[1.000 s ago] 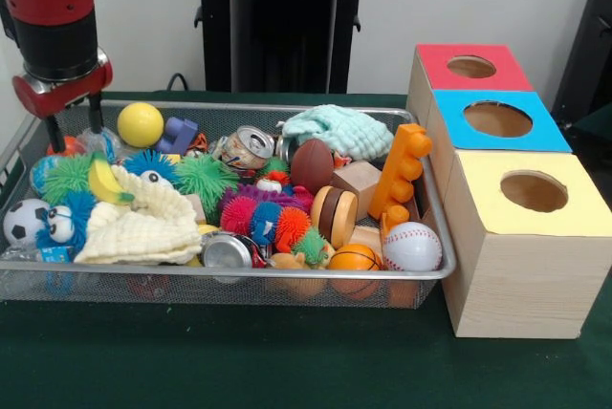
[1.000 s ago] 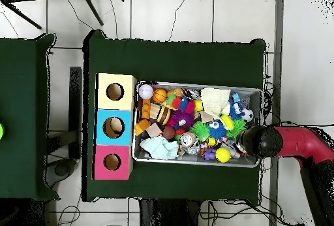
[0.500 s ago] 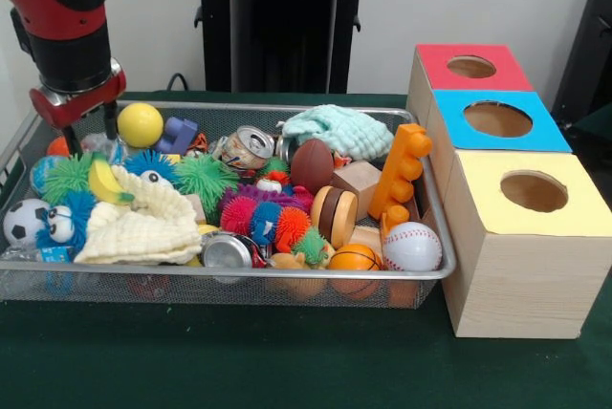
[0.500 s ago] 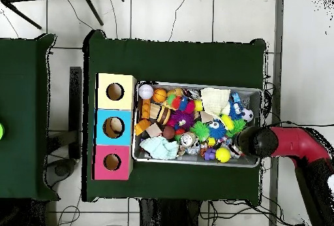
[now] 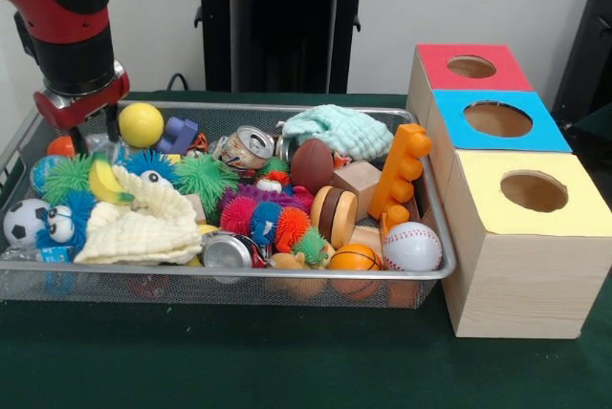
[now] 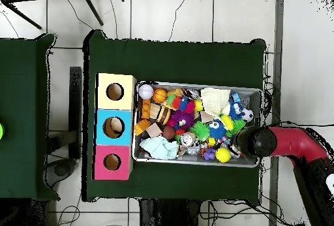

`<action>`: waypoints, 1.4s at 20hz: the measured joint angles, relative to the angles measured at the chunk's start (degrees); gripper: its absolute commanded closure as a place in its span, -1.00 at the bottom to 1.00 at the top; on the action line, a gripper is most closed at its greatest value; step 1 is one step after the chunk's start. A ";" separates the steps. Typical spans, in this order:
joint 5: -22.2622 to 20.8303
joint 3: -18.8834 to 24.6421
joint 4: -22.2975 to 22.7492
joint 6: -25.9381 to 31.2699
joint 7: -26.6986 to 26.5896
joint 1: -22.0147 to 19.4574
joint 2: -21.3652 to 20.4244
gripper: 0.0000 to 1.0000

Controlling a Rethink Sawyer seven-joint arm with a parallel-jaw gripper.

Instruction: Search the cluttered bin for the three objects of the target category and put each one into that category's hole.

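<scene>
Green cloth covered the table [image 5: 287,361], with the mesh bin [image 5: 239,280] beside three boxes. Our gripper [image 5: 93,130] hung over the bin's far corner, prongs apart and empty, just beside the yellow ball [image 5: 141,124]. Balls were one possible category, though nothing showed which: the baseball [image 5: 412,246], basketball [image 5: 354,258] and soccer ball [image 5: 21,220] lay at the near side. We judged it best to drop straight down, straddle the clear plastic item, and avoid the fuzzy toys [image 5: 204,180].

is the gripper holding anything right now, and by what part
Nothing is held. The gripper hangs open over the bin's corner beside the yellow ball, fingers empty.
</scene>
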 measured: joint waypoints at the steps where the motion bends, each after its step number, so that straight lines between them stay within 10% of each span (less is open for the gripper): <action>1: 0.01 0.00 0.01 0.04 0.00 0.00 0.01 1.00; 16: -0.06 -0.06 0.02 4.37 0.00 1.47 -2.02 1.00; 28: 3.58 0.04 1.44 11.33 0.00 2.05 -12.12 1.00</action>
